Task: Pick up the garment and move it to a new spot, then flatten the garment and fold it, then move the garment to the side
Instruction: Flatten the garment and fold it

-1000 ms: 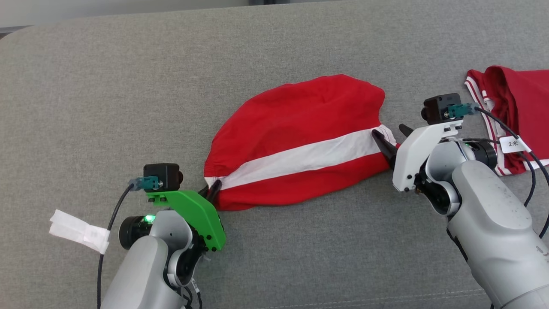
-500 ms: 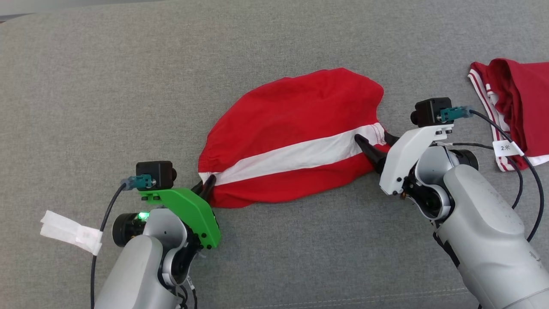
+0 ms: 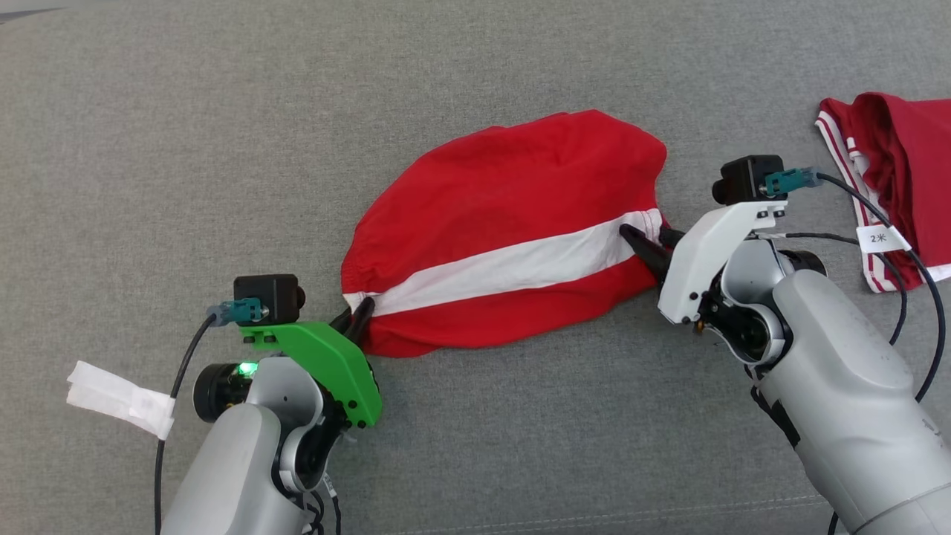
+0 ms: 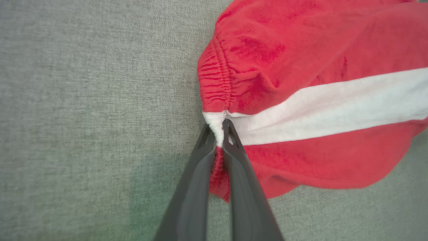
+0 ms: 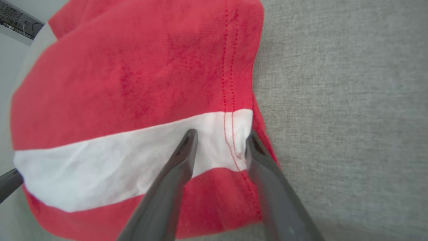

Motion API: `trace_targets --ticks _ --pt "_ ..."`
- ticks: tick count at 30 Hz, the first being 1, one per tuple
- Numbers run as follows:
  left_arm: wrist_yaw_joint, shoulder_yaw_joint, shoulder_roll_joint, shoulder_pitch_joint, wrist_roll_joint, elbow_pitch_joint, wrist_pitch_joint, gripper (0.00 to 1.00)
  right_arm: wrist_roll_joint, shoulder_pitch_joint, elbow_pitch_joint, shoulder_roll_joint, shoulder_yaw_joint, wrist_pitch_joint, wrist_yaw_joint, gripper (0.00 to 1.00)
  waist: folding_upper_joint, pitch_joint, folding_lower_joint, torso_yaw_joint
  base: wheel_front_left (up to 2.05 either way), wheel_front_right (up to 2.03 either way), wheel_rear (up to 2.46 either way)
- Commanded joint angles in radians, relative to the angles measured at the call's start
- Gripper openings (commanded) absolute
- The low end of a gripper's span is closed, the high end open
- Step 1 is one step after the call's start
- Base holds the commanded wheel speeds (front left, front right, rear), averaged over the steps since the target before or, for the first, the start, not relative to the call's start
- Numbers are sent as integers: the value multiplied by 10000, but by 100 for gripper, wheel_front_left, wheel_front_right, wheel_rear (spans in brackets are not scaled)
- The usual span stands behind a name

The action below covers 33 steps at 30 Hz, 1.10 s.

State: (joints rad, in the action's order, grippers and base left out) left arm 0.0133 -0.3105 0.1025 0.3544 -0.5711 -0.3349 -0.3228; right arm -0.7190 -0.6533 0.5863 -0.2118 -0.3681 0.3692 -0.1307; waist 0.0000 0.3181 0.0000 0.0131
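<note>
Between the two claws, on the grey cushion [image 3: 223,148], lies the garment [image 3: 513,193]: soft, light, limp cloth that will likely sag and bunch when lifted. The left claw [image 4: 218,129] is pinched tight on the white stripe's end at the gathered waistband. The right claw [image 5: 221,134] stands part open, straddling the stitched hem at the stripe's other end, not yet gripping. Those hemmed edges look the firmest holds.
</note>
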Motion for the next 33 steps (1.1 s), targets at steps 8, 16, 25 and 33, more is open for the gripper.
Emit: trace_targets --ticks 8,16,25,33 --pt "13 85 87 40 -172 -37 230 0 -33 -32 -339 -206 -443 -595 -1 0 0 -116 0 -29 0 0 0" --pt "437 590 -130 185 -889 732 1365 0 -465 519 -1699 -513 -55 -1330 -1 0 0 -670 0 -141 0 0 0" --pt "820 888 -367 716 -2243 2245 1722 0 -1133 1202 -4045 -810 1139 -1523 -2 0 0 -1334 0 -231 0 0 0" --pt "805 1213 -408 2213 -3894 3055 871 0 -741 332 -5554 -773 2183 -1128 -2 0 0 -1359 0 -584 0 0 0"
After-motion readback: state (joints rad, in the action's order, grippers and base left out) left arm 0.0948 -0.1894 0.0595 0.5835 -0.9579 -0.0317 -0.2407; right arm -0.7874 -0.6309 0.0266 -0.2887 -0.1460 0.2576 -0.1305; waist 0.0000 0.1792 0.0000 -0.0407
